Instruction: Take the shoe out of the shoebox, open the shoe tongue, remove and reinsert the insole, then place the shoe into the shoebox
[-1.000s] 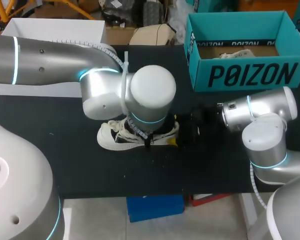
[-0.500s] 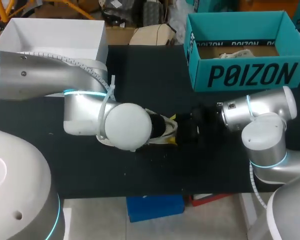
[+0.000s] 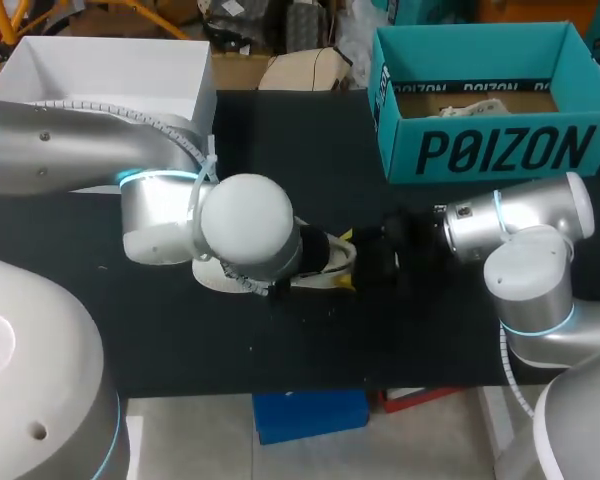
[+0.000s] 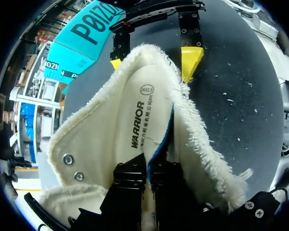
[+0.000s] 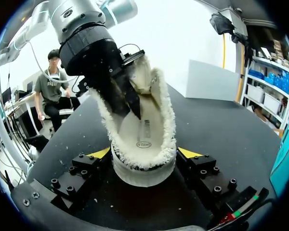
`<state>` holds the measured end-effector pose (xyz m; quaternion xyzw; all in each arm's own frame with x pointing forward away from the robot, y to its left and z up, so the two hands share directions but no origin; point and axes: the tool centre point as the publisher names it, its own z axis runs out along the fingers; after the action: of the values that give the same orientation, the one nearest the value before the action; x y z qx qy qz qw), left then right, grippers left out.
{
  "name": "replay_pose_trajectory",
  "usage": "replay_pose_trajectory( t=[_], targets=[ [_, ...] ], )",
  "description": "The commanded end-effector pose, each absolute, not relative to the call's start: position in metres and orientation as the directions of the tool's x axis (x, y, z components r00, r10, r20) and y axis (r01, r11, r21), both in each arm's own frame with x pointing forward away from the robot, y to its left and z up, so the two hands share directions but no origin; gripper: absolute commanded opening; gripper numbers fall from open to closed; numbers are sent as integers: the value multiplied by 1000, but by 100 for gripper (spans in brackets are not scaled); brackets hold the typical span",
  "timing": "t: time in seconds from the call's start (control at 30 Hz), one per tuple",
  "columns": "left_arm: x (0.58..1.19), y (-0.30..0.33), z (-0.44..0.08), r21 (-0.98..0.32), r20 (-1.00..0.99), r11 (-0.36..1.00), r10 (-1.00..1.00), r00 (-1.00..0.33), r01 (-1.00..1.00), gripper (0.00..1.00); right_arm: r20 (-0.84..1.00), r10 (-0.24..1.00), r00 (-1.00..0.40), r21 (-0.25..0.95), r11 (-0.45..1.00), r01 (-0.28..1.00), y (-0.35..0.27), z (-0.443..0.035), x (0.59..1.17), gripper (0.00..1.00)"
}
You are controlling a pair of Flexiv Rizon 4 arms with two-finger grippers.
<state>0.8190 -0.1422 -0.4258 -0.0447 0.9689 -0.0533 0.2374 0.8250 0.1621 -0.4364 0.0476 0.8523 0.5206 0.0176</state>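
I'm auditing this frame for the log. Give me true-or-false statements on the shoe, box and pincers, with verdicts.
The shoe lies inside the teal shoebox. False: it lies on the table, outside it.
The right pincer clamps the shoe's heel from both sides. True.
The left pincer reaches into the shoe. True.
The insole lies on the table beside the shoe. False: it is inside the shoe.

Left arm (image 3: 160,215) blocks the shoe (image 3: 330,260) from above.

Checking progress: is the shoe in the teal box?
No, the shoe lies on the black table, well apart from the teal box.
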Motion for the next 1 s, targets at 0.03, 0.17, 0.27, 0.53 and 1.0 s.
replay_pose_trajectory(
  t=[0.03, 0.17, 0.27, 0.53, 1.0],
  targets=[
    [829, -134, -431, -200, -316, 979, -109, -943, -47, 0, 20, 100, -995, 888, 455, 63, 161, -439, 825, 0],
    [829, -135, -420, -284, -244, 958, -110, -964, -38, 0, 20, 100, -995, 888, 455, 63, 161, -439, 825, 0],
    [828, -136, -412, -359, -187, 932, -129, -974, -54, 0, 20, 100, -995, 888, 455, 63, 161, -439, 825, 0],
    [825, -138, -388, -506, -105, 859, -156, -982, -83, 0, 20, 100, -995, 888, 455, 63, 161, -439, 825, 0],
    [819, -167, -379, -574, -110, 818, -37, -993, 33, 0, 20, 100, -995, 888, 455, 63, 161, -439, 825, 0]
  ],
)
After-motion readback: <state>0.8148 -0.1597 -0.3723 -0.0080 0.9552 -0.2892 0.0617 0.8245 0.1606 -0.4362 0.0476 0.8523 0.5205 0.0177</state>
